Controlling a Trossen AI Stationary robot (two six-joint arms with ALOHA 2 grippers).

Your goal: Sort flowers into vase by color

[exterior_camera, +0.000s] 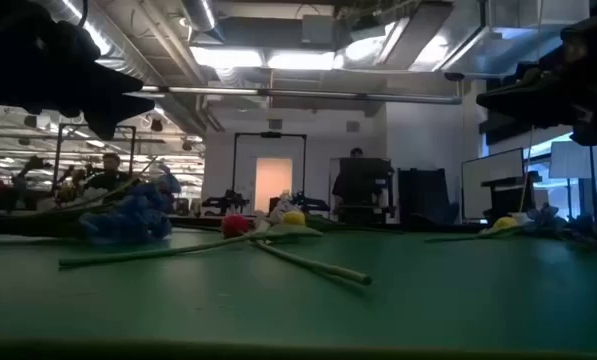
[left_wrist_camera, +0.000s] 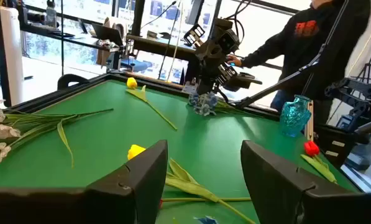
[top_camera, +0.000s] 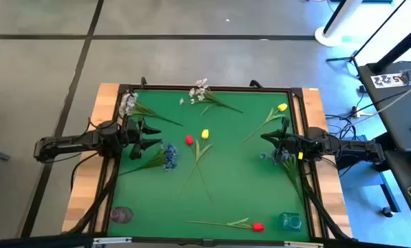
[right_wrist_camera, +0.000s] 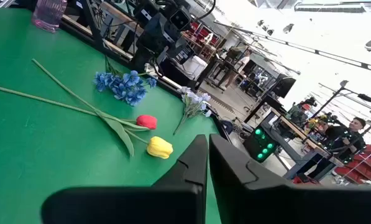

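Note:
Long-stemmed flowers lie flat on the green table. A red tulip (top_camera: 188, 140) and a yellow tulip (top_camera: 205, 133) lie mid-table with crossed stems. One blue cluster (top_camera: 169, 156) lies beside my left gripper (top_camera: 152, 136), which is open (left_wrist_camera: 197, 177) and raised above the table. Another blue cluster (top_camera: 270, 157) lies under my right gripper (top_camera: 268, 138), which is shut (right_wrist_camera: 208, 163) with nothing between its fingers and hovers above it (left_wrist_camera: 204, 104). White sprays (top_camera: 127, 103) (top_camera: 199, 90) and a second yellow tulip (top_camera: 282, 107) lie along the far side. A second red tulip (top_camera: 257, 226) lies at the near edge.
A pinkish clear vase (top_camera: 121, 215) stands at the near left corner and a teal vase (top_camera: 291, 222) at the near right corner. A raised rim (top_camera: 212, 88) frames the table. A person in a dark top (left_wrist_camera: 322, 37) stands beyond the right side.

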